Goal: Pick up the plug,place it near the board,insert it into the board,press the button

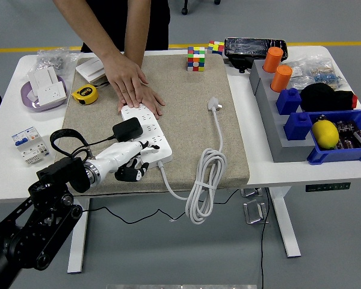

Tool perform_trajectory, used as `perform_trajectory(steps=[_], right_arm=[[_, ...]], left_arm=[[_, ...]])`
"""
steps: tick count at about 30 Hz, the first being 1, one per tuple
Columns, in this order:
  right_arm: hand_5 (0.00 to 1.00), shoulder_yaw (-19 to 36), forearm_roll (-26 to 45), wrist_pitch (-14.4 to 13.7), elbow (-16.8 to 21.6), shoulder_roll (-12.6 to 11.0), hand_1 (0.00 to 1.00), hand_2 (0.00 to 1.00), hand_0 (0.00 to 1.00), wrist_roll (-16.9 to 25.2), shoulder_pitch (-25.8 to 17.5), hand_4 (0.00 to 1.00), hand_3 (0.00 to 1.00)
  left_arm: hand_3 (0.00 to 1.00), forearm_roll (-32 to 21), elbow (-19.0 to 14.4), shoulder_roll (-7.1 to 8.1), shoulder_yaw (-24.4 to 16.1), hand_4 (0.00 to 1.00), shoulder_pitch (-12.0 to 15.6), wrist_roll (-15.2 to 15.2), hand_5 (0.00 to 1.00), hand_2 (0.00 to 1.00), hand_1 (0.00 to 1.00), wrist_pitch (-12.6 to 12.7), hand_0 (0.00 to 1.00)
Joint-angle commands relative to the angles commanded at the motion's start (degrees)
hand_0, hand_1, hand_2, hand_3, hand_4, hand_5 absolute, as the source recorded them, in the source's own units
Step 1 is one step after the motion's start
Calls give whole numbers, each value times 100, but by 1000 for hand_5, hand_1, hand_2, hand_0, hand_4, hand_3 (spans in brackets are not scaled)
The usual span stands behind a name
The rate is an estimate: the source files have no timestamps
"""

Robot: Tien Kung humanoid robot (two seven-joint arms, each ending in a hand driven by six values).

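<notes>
A white power strip [151, 131] lies on the beige felt mat [186, 78]. A black plug [127, 129] with a thin black cord sits on the strip's left side. My left hand [132, 161], white with black fingertips, is at the strip's near end; one finger reaches onto the strip while the others curl under, holding nothing. A person's hand [134, 89] presses flat on the strip's far end. The strip's own white plug [214, 105] lies loose on the mat, and its cable coil [204, 180] hangs over the near edge.
A yellow tape measure [84, 93], a purple tray [30, 99] with a socket and a circuit breaker [25, 143] sit at the left. A Rubik's cube [196, 58] stands at the back. At the right are a grey rack [271, 126] and a blue bin [340, 153].
</notes>
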Motion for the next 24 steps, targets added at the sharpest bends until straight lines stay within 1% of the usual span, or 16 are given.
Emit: perform_trajectory(steps=[6,11,18,24], right_arm=[[998,2,-16,-4,5,-2,776,746,819,2,1,998,753],[998,-7,-15,-4,6,0,775,746,820,2,-13,998,753],[998,-10,-13,-3,4,-4,775,746,820,0,-17,998,753],[998,-10,-9,-5,4,-12,775,746,820,0,-12,998,753]], left_arm=[[882,0,140,4,-16,360,-2,-17,2,98,2,30,108],[878,0,193,1,3,361,4,-17,2,99,2,26,107],[876,0,162,51,125,369,-40,-12,2,99,2,30,106],[873,0,71,93,254,369,-90,27,2,99,2,-39,108]])
